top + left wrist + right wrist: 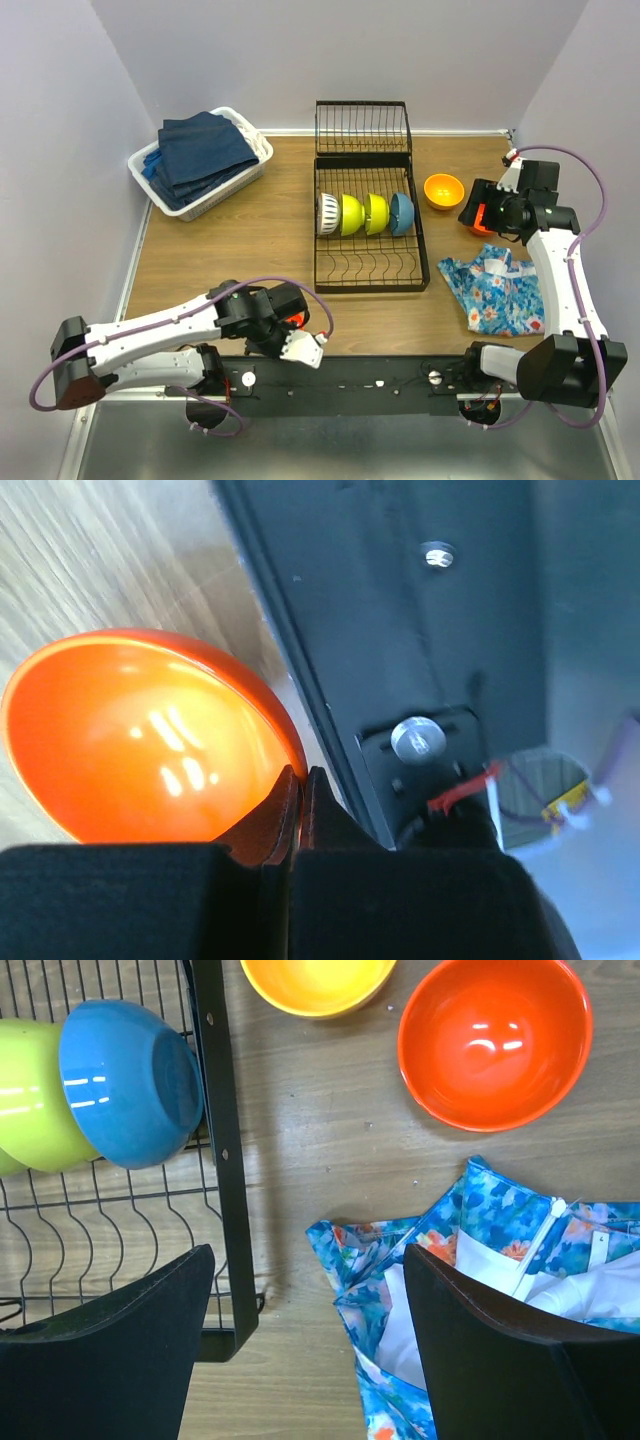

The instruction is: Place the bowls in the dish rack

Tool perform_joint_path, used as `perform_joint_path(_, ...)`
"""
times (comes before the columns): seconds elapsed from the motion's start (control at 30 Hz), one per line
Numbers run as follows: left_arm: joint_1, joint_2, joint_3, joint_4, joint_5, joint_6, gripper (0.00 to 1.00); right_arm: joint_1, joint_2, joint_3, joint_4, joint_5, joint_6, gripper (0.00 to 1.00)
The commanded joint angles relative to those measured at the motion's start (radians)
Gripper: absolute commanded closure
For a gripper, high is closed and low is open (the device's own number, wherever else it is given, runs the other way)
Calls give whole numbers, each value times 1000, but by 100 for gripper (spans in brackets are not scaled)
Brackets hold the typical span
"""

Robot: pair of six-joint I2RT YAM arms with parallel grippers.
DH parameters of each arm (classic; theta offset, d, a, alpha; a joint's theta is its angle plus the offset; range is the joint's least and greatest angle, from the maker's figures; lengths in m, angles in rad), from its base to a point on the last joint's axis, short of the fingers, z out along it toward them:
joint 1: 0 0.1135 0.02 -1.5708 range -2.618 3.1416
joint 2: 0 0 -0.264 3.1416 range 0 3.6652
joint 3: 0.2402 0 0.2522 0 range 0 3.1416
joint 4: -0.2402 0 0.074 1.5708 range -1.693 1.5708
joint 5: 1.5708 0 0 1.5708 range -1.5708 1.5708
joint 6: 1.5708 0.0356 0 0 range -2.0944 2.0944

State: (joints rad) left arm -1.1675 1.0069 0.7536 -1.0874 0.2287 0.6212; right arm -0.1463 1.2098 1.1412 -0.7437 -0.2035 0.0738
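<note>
Top external shows me the dish rack (325, 270) with 4 bowls (365, 213) standing in it, so 3 are left: a yellow bowl (444, 190) and a red bowl (495, 1040) loose beside it near my right gripper (308, 1260), fingers apart, and a second red bowl (140, 740) clamped by its rim in my left gripper (302, 790).

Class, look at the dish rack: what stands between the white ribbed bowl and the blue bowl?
Two lime-yellow bowls, side by side on edge in the same row. The top external view shows this.
</note>
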Motion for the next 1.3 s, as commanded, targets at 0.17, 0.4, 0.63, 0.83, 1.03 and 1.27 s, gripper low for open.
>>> perform_joint_path(0.17, 12, 117, 303, 19, 57, 206, 100, -13, 33, 66, -40, 3, -3, 16)
perform_joint_path(0.4, 89, 410, 551, 360, 99, 56, 100, -19, 48, 89, -74, 32, -18, 16)
perform_joint_path(0.63, 141, 631, 811, 611, 211, -303, 100, -27, 48, 86, -88, 59, -20, 16)
perform_joint_path(0.83, 169, 622, 682, 1065, 264, -746, 100, -36, 46, 84, -102, 79, -19, 16)
perform_joint_path(1.03, 184, 653, 466, 1628, 186, -1216, 100, -36, 69, 77, -112, 105, -26, 16)
perform_joint_path(1.27, 178, 752, 378, 1864, 95, -1492, 100, -38, 102, 63, -95, 119, -19, 16)
